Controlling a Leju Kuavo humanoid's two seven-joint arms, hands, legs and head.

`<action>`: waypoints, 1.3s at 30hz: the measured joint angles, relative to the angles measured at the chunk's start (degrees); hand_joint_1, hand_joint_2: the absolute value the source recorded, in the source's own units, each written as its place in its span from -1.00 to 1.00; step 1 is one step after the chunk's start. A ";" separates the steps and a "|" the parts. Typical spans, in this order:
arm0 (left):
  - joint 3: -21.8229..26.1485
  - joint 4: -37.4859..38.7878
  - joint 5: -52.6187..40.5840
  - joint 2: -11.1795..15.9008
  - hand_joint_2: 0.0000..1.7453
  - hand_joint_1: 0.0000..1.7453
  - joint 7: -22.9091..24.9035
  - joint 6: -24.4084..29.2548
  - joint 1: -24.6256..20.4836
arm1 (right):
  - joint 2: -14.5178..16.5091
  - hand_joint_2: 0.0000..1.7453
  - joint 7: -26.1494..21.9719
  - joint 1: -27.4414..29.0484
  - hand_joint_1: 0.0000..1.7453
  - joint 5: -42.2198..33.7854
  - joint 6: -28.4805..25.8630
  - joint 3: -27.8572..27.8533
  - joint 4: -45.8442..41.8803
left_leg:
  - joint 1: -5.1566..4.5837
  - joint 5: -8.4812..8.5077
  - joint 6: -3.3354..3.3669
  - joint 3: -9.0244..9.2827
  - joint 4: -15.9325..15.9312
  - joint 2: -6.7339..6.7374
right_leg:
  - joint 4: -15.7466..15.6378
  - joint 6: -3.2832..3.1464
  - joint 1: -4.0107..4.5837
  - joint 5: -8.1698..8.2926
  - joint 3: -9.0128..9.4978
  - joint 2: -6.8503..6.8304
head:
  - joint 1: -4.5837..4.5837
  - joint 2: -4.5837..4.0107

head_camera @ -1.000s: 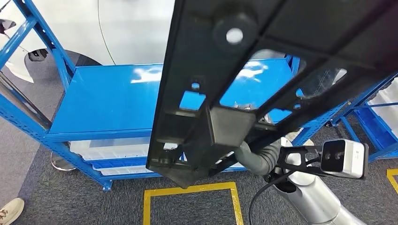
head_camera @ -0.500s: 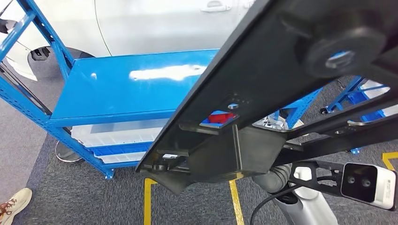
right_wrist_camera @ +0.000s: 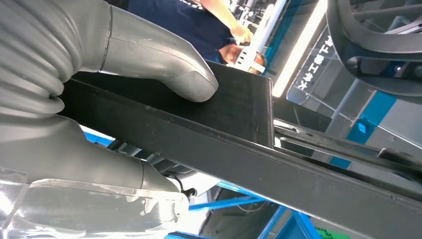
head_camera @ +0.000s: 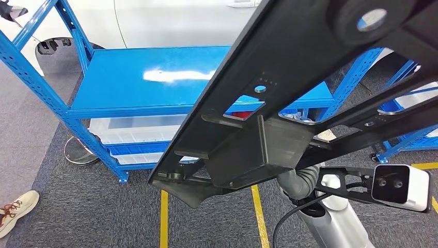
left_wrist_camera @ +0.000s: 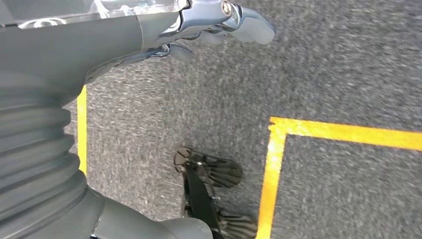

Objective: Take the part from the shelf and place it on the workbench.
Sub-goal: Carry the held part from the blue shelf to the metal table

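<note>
Above my right hand (right_wrist_camera: 114,99), which grasps it: black moulded part (head_camera: 289,103), long, ribbed, with cut-out openings.

A white car (head_camera: 170,20) stands on the far side, and an empty wheel (head_camera: 51,45) arch shows low at its side. Two white bins (head_camera: 135,129) sit low down, one over the other, and a round metal foot (head_camera: 81,151) rests on the grey carpet (head_camera: 77,206) beside them. Yellow tape lines (head_camera: 163,219) run along the carpet, a person's tan shoe (head_camera: 15,207) with laces pokes in at the near left edge, and a person in a dark blue top (right_wrist_camera: 164,17) is seen in the right wrist view.
</note>
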 joint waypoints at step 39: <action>-2.45 0.02 0.07 -1.39 1.00 -1.00 1.69 3.99 -0.28 | -4.24 1.00 -0.02 7.78 1.00 7.52 -6.33 -2.58 -5.64 | -0.19 -0.22 -0.80 -1.30 1.37 3.73 | -7.23 -0.93 0.45 1.21 8.54 -3.19 | 0.10 0.00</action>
